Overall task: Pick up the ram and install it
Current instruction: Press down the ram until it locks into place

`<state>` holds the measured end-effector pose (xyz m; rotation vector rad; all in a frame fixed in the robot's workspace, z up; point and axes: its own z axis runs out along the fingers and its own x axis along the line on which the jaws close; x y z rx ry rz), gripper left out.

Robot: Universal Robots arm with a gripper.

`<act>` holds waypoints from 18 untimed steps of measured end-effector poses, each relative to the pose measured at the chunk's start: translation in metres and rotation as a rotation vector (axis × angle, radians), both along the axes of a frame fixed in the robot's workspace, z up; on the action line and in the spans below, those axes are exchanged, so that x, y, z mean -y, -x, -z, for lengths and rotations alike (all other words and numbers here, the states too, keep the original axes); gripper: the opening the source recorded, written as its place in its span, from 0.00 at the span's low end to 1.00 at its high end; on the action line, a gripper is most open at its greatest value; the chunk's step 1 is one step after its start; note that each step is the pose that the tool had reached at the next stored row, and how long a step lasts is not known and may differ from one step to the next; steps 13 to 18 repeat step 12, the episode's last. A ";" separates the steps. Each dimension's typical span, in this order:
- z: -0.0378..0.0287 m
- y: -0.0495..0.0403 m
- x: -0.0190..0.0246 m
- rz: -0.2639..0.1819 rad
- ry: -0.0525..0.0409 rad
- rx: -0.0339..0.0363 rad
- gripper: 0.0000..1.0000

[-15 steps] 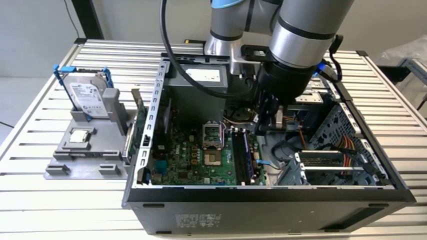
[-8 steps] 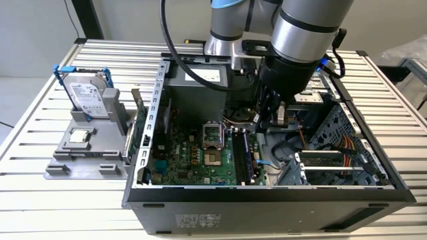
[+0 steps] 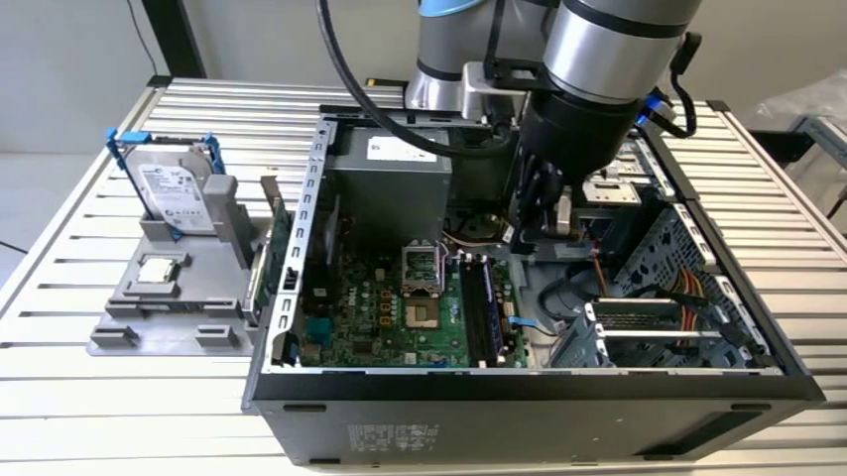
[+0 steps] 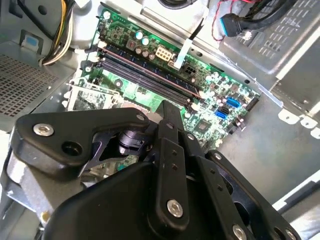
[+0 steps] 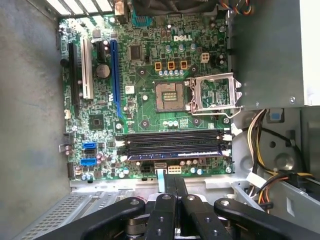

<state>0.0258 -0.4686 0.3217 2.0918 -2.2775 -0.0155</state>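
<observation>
The ram [image 5: 175,155] looks like a long dark stick standing in the slot of the black memory bank that lies nearest the board's edge. It appears again in the exterior view [image 3: 479,302]. My gripper [image 5: 175,179] hovers above the case floor just beyond that edge of the motherboard [image 5: 150,100], apart from the ram. Its two black fingers [image 5: 170,186] are pressed together with nothing between them. In the exterior view the gripper [image 3: 562,223] hangs inside the open computer case [image 3: 530,382], to the right of the slots. In the second wrist view the slots [image 4: 150,75] lie past the fingertips [image 4: 167,109].
A grey fixture [image 3: 173,307] on the exterior view's left carries a hard drive in a blue frame [image 3: 173,193] and a small square processor chip [image 3: 159,268]. Inside the case are the open processor socket [image 5: 212,95], the power supply box [image 3: 391,174], loose cables [image 5: 260,150] and drive cages [image 3: 662,317].
</observation>
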 end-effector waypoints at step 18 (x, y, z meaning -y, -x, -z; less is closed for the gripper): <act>-0.0076 0.0000 0.0000 0.000 0.0000 0.0000 0.00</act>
